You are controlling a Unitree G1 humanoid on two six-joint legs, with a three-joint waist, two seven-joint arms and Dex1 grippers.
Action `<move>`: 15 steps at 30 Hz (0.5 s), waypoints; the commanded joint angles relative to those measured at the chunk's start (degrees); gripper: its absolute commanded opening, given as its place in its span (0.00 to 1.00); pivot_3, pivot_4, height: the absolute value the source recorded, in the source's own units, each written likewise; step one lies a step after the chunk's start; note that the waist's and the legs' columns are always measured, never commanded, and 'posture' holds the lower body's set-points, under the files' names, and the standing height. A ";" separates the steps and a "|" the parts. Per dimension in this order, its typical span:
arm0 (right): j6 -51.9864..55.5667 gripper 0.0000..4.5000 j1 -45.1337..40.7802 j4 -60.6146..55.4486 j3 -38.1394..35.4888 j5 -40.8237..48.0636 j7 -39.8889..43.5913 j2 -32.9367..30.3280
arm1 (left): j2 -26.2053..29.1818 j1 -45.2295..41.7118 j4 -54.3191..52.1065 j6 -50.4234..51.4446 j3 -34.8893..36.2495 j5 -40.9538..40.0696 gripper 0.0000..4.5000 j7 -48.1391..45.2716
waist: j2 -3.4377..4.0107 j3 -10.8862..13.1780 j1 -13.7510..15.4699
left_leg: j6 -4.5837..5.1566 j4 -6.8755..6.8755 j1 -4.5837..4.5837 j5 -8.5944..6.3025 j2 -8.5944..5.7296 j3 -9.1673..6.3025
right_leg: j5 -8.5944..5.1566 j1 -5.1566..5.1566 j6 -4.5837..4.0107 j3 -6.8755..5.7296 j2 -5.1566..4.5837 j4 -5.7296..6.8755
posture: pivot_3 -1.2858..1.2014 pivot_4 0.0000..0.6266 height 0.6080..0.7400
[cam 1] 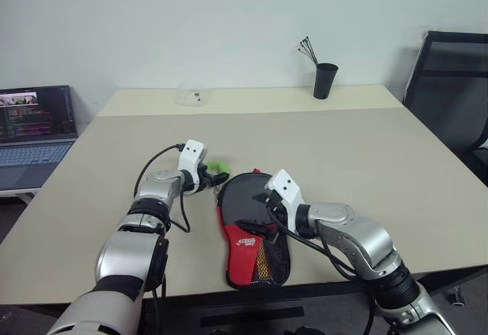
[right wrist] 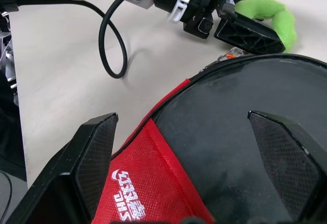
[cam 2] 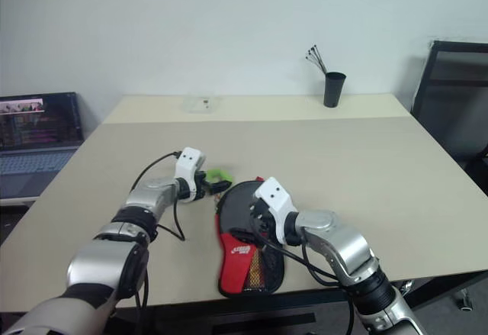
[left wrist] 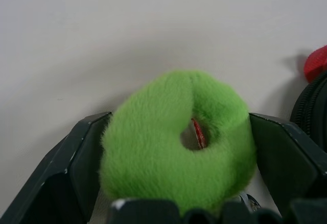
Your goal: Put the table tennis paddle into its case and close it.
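The case [cam 1: 252, 228] was smooth, slightly glossy black above and matt red woven cloth below, with a white printed logo and an open mesh pocket near its lower end. A ring tag [left wrist: 176, 137] of fuzzy green plush sat between the left gripper's [cam 1: 213, 176] fingers [left wrist: 76, 168], which looked like matt black ribbed plastic. The right gripper's [right wrist: 196, 157] fingers were the same. The arms' shells were brushed silver metal with white plastic caps. The counter [cam 1: 343, 144] was smooth, matt beige laminate. A cup [cam 1: 325, 81] was matt black.
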 commanded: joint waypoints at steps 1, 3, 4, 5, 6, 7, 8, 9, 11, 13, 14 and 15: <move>-0.48 1.00 -0.18 -1.19 -1.17 -0.30 -0.95 0.45 | -0.96 -0.34 1.39 -0.19 0.22 0.95 0.99 -1.17 | 0.00 0.00 0.01 | 0.00 0.02 0.00 0.00 0.01 0.00 | 0.00 0.01 0.00 0.00 0.00 0.01 | 0.52 0.24 1.00; -0.73 1.00 -0.27 -0.78 -1.32 -0.78 -1.69 0.56 | -1.08 -0.20 1.33 -0.50 0.54 0.90 0.95 -1.11 | 0.00 0.00 0.03 | 0.00 0.04 0.00 0.00 0.01 0.01 | 0.00 0.03 0.00 0.00 -0.02 0.00 | 0.52 0.24 1.00; -0.98 1.00 -0.35 -0.48 -1.35 -1.10 -2.04 0.63 | -1.11 -0.11 1.26 -0.66 0.71 0.88 0.91 -1.03 | 0.00 0.00 0.06 | 0.00 0.04 0.00 0.00 0.01 0.01 | 0.00 0.03 0.00 0.01 -0.03 -0.01 | 0.52 0.24 1.00; -1.56 1.00 -0.55 0.07 -1.42 -1.66 -2.61 0.77 | -1.14 0.03 1.12 -0.68 1.10 0.64 0.85 -0.91 | 0.00 0.00 0.13 | -0.01 0.04 -0.01 0.00 0.01 0.01 | 0.00 0.03 0.00 0.01 -0.03 -0.01 | 0.52 0.24 1.00; -2.05 1.00 -0.73 0.60 -1.56 -2.21 -3.15 0.95 | -1.14 0.17 0.96 -0.71 1.40 0.51 0.78 -0.89 | 0.00 0.00 0.20 | -0.01 0.04 -0.01 -0.01 0.01 0.03 | 0.00 0.03 0.00 0.01 -0.04 -0.02 | 0.52 0.24 1.00; -2.51 1.00 -0.95 1.14 -1.63 -2.67 -3.40 1.05 | -1.14 0.30 0.82 -0.69 1.71 0.42 0.71 -0.90 | -0.01 0.00 0.24 | -0.01 0.04 -0.01 -0.01 0.00 0.04 | 0.00 0.03 0.00 0.02 -0.04 -0.02 | 0.52 0.24 1.00; -3.04 1.00 -1.21 1.80 -1.58 -3.16 -3.42 1.08 | -1.13 0.44 0.63 -0.64 2.06 0.25 0.63 -0.96 | -0.01 0.00 0.28 | -0.01 0.04 -0.01 -0.01 0.00 0.05 | 0.00 0.03 0.00 0.02 -0.04 -0.02 | 0.52 0.24 1.00; -3.57 1.00 -1.46 2.54 -1.39 -3.59 -3.28 1.02 | -1.12 0.57 0.41 -0.60 2.36 0.11 0.54 -1.04 | -0.01 0.00 0.30 | -0.01 0.05 -0.01 -0.01 0.00 0.07 | 0.00 0.03 0.00 0.02 -0.04 -0.02 | 0.52 0.24 1.00; -4.71 1.00 -1.73 3.74 -0.74 -4.39 -2.79 0.96 | -1.08 0.88 -0.16 -0.41 2.90 -0.12 0.38 -1.27 | -0.01 0.00 0.34 | -0.02 0.05 -0.01 -0.01 -0.01 0.08 | 0.00 0.03 0.00 0.01 -0.04 -0.02 | 0.52 0.24 1.00; -5.67 1.00 -1.86 4.95 0.02 -5.12 -2.23 1.20 | -0.95 1.26 -0.81 -0.50 2.97 0.00 0.23 -1.68 | -0.01 0.00 0.35 | -0.02 0.05 -0.01 -0.01 -0.01 0.09 | 0.00 0.03 0.00 0.01 -0.04 -0.02 | 0.52 0.24 1.00; -6.10 1.00 -1.93 5.67 0.44 -5.43 -1.88 1.36 | -0.92 1.35 -1.09 -0.45 3.08 -0.06 0.15 -1.86 | -0.01 0.00 0.35 | -0.02 0.05 -0.01 -0.01 -0.01 0.08 | 0.00 0.03 0.00 0.01 -0.04 -0.01 | 0.52 0.24 1.00; -6.50 1.00 -1.94 6.48 1.12 -5.70 -1.37 1.55 | -0.87 1.37 -1.53 -0.35 3.21 -0.14 0.08 -2.05 | -0.01 0.00 0.35 | -0.02 0.05 -0.01 -0.01 -0.01 0.08 | 0.00 0.03 0.00 0.01 -0.04 -0.01 | 0.52 0.24 1.00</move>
